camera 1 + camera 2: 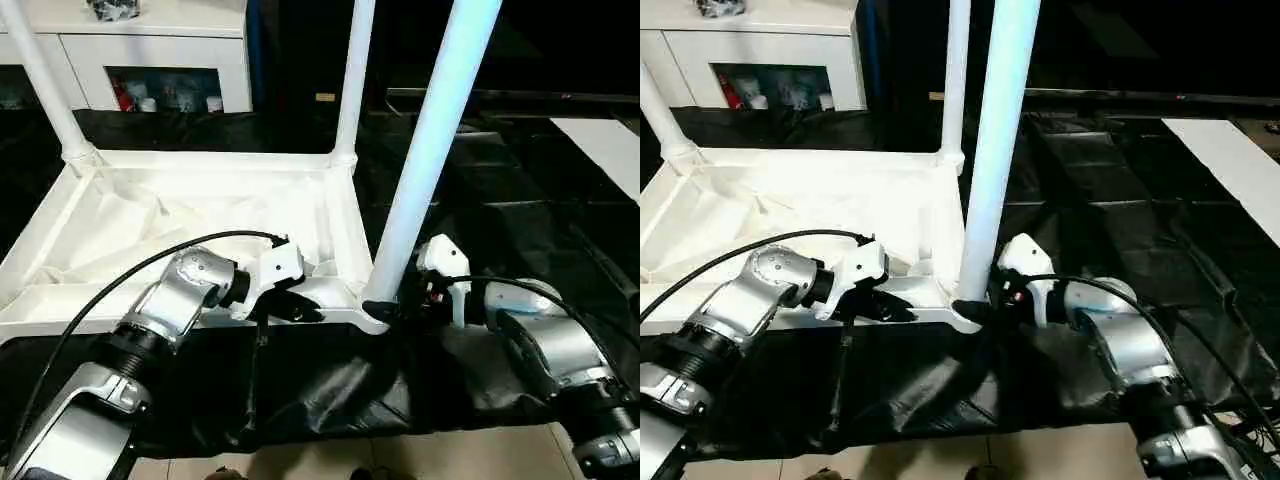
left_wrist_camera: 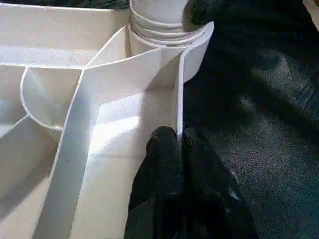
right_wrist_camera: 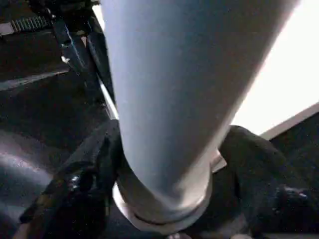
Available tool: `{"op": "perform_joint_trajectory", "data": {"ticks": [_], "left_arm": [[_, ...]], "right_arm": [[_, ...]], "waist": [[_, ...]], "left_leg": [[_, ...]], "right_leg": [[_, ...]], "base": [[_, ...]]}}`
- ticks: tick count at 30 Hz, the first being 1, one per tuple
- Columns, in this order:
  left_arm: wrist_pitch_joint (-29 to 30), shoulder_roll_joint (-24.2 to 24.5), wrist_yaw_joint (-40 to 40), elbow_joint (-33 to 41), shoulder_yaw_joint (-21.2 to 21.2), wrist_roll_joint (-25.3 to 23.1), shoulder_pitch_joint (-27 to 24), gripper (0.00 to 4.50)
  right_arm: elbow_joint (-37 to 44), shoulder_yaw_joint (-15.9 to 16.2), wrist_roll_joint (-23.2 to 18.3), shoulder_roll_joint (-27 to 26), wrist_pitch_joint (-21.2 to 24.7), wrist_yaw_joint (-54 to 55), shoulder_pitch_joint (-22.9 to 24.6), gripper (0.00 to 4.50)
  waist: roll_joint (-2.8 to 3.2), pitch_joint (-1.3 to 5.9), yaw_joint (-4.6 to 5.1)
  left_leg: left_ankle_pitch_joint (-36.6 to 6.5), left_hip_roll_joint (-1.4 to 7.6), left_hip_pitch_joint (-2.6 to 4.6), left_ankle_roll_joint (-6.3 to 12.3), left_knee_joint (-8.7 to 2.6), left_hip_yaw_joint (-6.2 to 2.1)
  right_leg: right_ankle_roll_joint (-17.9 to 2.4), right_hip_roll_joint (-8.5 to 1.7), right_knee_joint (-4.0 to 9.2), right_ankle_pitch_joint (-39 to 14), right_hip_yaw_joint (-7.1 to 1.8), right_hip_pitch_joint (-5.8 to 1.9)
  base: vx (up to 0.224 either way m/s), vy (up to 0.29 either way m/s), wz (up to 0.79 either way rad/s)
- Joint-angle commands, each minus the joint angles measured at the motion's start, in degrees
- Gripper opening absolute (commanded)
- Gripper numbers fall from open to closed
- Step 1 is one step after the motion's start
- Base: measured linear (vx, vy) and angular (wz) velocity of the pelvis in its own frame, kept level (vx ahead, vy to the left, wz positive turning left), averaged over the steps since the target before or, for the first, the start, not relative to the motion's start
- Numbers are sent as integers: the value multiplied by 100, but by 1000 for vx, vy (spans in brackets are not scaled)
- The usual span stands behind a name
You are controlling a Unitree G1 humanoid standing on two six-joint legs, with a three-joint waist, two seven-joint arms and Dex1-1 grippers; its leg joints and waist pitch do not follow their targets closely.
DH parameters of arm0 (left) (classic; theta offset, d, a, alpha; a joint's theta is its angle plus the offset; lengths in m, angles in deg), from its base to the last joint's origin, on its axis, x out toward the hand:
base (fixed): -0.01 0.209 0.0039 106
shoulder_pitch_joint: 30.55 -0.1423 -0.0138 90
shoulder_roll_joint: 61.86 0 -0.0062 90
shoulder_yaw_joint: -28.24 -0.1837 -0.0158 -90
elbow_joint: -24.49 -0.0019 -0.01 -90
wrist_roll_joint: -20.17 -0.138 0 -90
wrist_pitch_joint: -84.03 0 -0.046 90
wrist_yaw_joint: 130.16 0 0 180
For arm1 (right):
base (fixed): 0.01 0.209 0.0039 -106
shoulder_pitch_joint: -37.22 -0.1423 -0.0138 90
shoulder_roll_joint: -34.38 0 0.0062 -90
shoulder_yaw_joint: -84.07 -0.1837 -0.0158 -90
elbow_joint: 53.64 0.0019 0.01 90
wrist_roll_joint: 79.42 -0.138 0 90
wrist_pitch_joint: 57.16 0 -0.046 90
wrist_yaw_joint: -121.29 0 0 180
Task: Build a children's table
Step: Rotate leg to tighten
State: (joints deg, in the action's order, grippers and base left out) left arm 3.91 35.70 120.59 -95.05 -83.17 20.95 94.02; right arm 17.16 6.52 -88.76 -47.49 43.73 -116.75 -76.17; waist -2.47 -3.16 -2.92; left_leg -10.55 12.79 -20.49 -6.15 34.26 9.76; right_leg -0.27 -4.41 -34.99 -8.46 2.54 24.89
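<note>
Black sheeting covers the floor, with the upturned tabletop (image 1: pixel 190 215) on it. Left gripper (image 2: pixel 180 142) is clenched on the tabletop's rim; right gripper (image 3: pixel 164 164) wraps the near leg (image 1: pixel 425 150) at its socket. Best bet: keep that leg straight while twisting it home.

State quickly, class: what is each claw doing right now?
Left claw: closed, pinching the tabletop's rim wall.
Right claw: fingers either side of the near corner leg's base; grip cannot be told.
</note>
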Motion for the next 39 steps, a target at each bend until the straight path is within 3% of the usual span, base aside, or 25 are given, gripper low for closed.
{"op": "perform_joint_trajectory", "data": {"ticks": [1, 12, 14, 16, 18, 19, 20, 21, 22, 23, 24, 25, 26, 27, 28, 29, 30, 31, 32, 33, 34, 36, 39], "left_arm": [[53, -73, 12, 100, 60, 141, -88, 0], [379, -290, -728, 86, 144, -78, -98, 0], [525, -514, -1134, 58, 126, -210, -94, 0], [755, -1063, -1889, -112, 161, -302, -2, 0], [834, -1422, -2261, -287, 165, -331, 110, 0], [855, -1605, -2451, -393, 158, -362, 180, 0], [859, -1758, -2627, -518, 156, -393, 261, 0], [854, -1856, -2746, -610, 154, -417, 320, 0], [803, -1940, -2823, -719, 132, -447, 388, 0], [756, -1995, -2867, -799, 102, -476, 441, 0], [703, -1987, -2842, -842, 60, -513, 473, 0], [660, -1976, -2819, -875, 25, -546, 499, 0], [645, -1929, -2778, -862, 23, -583, 496, 0], [649, -1840, -2668, -801, 31, -589, 465, 0], [664, -1765, -2580, -741, 55, -592, 434, 0], [676, -1691, -2517, -689, 107, -613, 398, 0], [660, -1608, -2418, -666, 146, -619, 370, 0], [660, -1608, -2418, -666, 146, -619, 370, 0], [620, -1507, -2288, -648, 177, -603, 341, 0], [584, -1432, -2148, -600, 186, -559, 309, 0], [574, -1373, -2028, -568, 201, -514, 286, 0], [501, -1218, -1704, -459, 200, -420, 225, 0], [507, -975, -1207, -205, 183, -268, 122, 0]], "right_arm": [[-274, -16, 108, -19, 27, 109, -104, 294], [-556, -74, -65, -505, 201, 407, 104, 205], [-800, -123, 31, -785, 155, 878, 125, 201], [-1117, -164, 120, -1290, 217, 1584, 86, 199], [-1301, -139, 172, -1615, 233, 1966, 0, 197], [-1411, -126, 207, -1797, 244, 2163, -70, 197], [-1534, -111, 266, -1962, 217, 2379, -157, 196], [-1623, -100, 309, -2072, 197, 2522, -225, 196], [-1756, -89, 344, -2203, 212, 2667, -331, 196], [-1869, -91, 372, -2319, 218, 2773, -424, 196], [-1915, -97, 362, -2393, 164, 2779, -483, 196], [-1947, -106, 352, -2447, 108, 2771, -528, 196], [-1965, -131, 351, -2476, 6, 2748, -560, 265], [-1943, -160, 319, -2460, -79, 2656, -566, 265], [-1915, -190, 294, -2420, -137, 2560, -559, 271], [-1866, -230, 279, -2343, -185, 2414, -531, 286], [-1810, -292, 243, -2234, -221, 2211, -493, 302], [-1810, -292, 243, -2234, -221, 2211, -493, 302], [-1734, -343, 200, -2089, -262, 1956, -442, 312], [-1648, -336, 174, -1964, -291, 1760, -391, 322], [-1578, -317, 133, -1839, -276, 1559, -353, 334], [-1398, -280, 69, -1549, -230, 1141, -261, 345], [-1138, -220, 17, -1126, -182, 561, -134, 378]], "waist": [[-50, 370, -25], [-43, 372, -14], [-73, 365, 9], [-92, 341, 37], [-88, 295, 96], [-52, 320, 131], [-44, 296, 199], [-9, 308, 230], [51, 292, 287], [89, 270, 348], [353, 225, 310], [353, 225, 310], [365, 169, -50], [-29, 339, 18], [-159, 215, -19], [-155, 360, -84], [-115, 394, -106], [-119, 404, -105], [-29, 439, -79], [-17, 449, -73], [-2, 412, -44], [-43, 425, -57], [-29, 448, -78]], "left_leg": [[-1505, -55, -33, 161, -397, 54], [-1629, -46, -5, 110, -410, 51], [-1722, -52, -6, 62, -414, 45], [-1927, -76, 23, 20, -405, 36], [-2316, -110, 114, -22, -375, 13], [-2445, -122, 177, 8, -350, -5], [-2638, -120, 151, 31, -404, -47], [-2792, -107, 182, 29, -410, -71], [-3097, -100, 234, 68, -416, -103], [-3374, -76, 329, 92, -414, -125], [-4728, 373, -113, 47, -1039, -275], [-4728, 373, -113, 47, -1039, -275], [-5318, 350, -247, 36, -1290, 13], [-4360, 225, 262, 177, -880, -51], [-2846, -190, 562, -24, 42, -13], [-1494, -94, -32, 75, -144, -155], [-1159, -41, -211, 0, -358, -196], [-1004, -35, -246, -68, -460, -193], [-971, -13, -103, -41, -506, -171], [-1125, 1, -43, 11, -501, -152], [-1429, 1, -44, 74, -514, -128], [-1454, -4, -47, 219, -511, -92], [-1119, 2, -42, 360, -496, -73]], "right_leg": [[-695, -219, 509, -2625, -116, -342], [-682, -208, 526, -2678, -118, -305], [-599, -210, 559, -2913, -102, -293], [-422, -205, 632, -3409, -71, -251], [-175, -181, 769, -4084, 24, -173], [-125, -226, 841, -4210, 65, -182], [-37, -183, 899, -4262, 189, -238], [-1, -191, 930, -4256, 270, -260], [126, -184, 1073, -4321, 454, -292], [184, -157, 1197, -4296, 630, -278], [-191, -143, 33, -2378, 675, -970], [-191, -143, 33, -2378, 675, -970], [-365, -55, -419, -1014, 533, -864], [-20, -279, -199, -2542, -20, -673], [189, -758, 919, -5910, 46, 5], [212, -882, 722, -5671, -120, -540], [119, -759, 619, -4919, -35, -685], [46, -572, 536, -4086, 46, -656], [-451, -375, 384, -2069, 66, -561], [-625, -357, 375, -1895, 54, -535], [-853, -354, 392, -1812, 35, -521], [-942, -358, 404, -1682, 27, -557], [-1051, -359, 380, -1241, 23, -587]], "base": [[0, 0, 0], [0, 0, 0], [0, 0, 0], [0, 0, 0], [0, 0, 0], [0, 0, 0], [0, 0, 0], [-40, 66, -10], [-40, 66, -10], [-68, 62, -4], [-96, 27, -4], [-96, 27, -4], [-61, -18, 7], [33, -69, 10], [33, -69, 10], [80, -51, -26], [66, 19, -41], [66, 19, -41], [0, 0, 0], [0, 0, 0], [0, 0, 0], [0, 0, 0], [0, 0, 0]]}}
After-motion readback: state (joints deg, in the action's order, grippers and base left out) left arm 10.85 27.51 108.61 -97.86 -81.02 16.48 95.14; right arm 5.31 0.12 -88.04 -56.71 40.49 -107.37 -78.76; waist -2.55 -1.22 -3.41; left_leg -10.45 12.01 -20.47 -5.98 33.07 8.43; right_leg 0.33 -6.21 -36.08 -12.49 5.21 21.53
